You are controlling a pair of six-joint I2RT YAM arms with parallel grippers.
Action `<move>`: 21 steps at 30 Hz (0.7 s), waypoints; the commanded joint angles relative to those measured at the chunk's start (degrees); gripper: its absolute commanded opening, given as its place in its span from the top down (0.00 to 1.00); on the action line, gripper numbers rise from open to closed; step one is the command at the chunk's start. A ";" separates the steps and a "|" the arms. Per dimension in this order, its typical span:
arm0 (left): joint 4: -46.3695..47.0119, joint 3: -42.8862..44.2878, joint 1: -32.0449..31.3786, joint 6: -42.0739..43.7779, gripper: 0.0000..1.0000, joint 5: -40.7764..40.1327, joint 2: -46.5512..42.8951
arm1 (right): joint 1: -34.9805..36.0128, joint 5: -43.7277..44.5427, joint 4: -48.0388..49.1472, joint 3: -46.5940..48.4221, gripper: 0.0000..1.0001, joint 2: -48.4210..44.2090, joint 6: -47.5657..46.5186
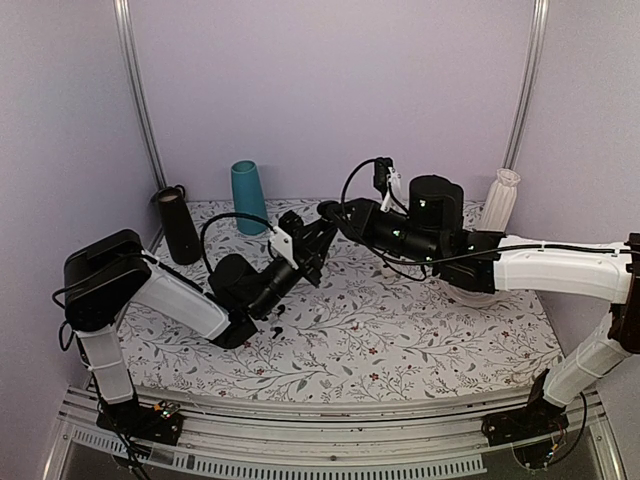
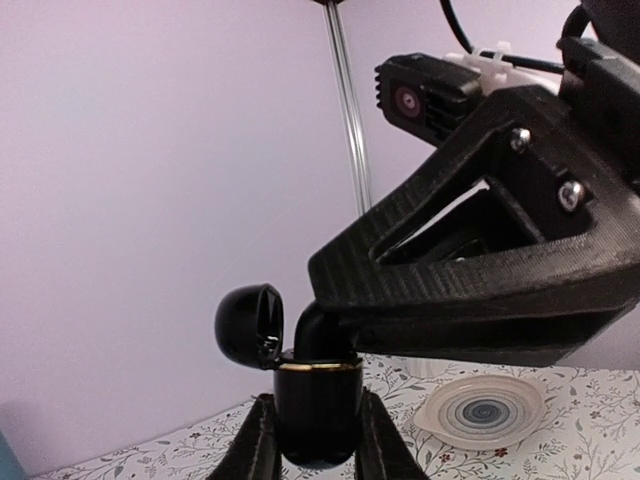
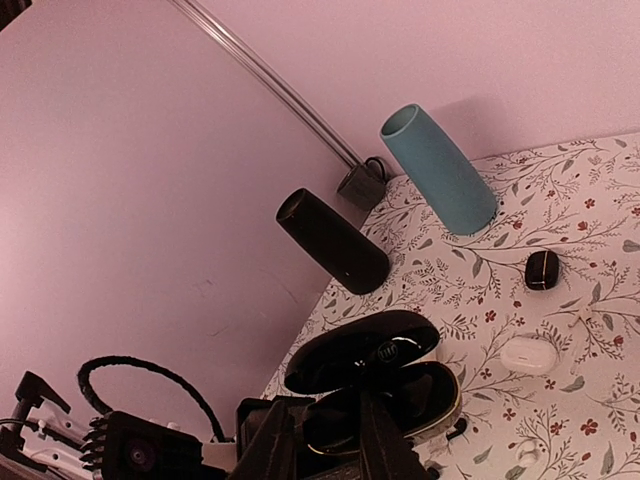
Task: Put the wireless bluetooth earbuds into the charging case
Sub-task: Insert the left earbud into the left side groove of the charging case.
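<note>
White cloth printed with small flowers covers the bench [image 1: 400,340]. A matte black cylinder [image 3: 333,242] and a teal tapered cylinder [image 3: 440,170] stand upright on it, beyond the left gripper [image 1: 305,245] and off to its left. A shallow white dish with dark rings [image 2: 485,412] sits on the bench beyond that gripper, to its right. The left gripper is raised above the bench and pinches the glossy black oval charging case [image 2: 318,400] by its lower body. The case's lid is swung open to the gripper's left, and a gold rim shows around the mouth. The right gripper [image 2: 322,325] comes in from the right with its tip at that open mouth. It is slightly spread; whether it is still opening cannot be told. Past the right gripper, on the bench, lie a small white rounded case [image 3: 528,353] and, farther on, a smaller squarish black case [image 3: 542,270], apart from each other.
</note>
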 commanded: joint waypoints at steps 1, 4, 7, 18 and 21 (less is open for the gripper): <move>4.63 0.17 -0.17 -1.00 1.00 -0.44 -1.96 | 0.92 -1.16 -5.29 1.26 0.77 -0.90 -0.81; 4.64 -0.28 -0.14 -1.34 1.00 -0.45 -2.17 | 0.96 -0.71 -6.51 1.78 0.76 -1.18 -1.01; 4.81 -0.75 -0.10 -1.84 1.00 0.06 -2.32 | 0.93 -0.05 -7.43 2.02 0.75 -1.58 -1.10; 4.41 -2.15 0.24 -5.68 1.00 4.89 -3.36 | 0.93 2.17 -12.73 4.89 0.69 -2.07 -2.38; 4.25 -2.62 0.57 -7.30 1.00 6.48 -3.84 | 0.93 2.79 -13.13 4.91 0.68 -2.74 -2.96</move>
